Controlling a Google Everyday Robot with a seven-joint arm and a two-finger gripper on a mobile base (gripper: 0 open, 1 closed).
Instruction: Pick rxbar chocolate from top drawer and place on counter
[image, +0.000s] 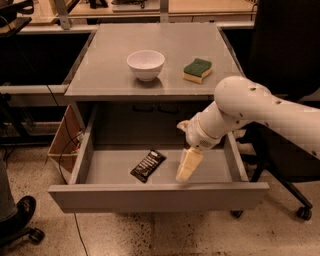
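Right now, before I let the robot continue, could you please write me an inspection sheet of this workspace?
Surface: the counter is flat and grey, with two items on it.
Job's things: the top drawer is pulled open. The rxbar chocolate lies flat on its floor, left of centre, set at an angle.
Clutter: a white bowl and a sponge sit apart on the counter.
Gripper: the gripper points down inside the drawer, right of the bar and not touching it.
Cables: a black cable runs down to the floor at the left.
Surroundings: a cardboard box is on the left and an office chair on the right.
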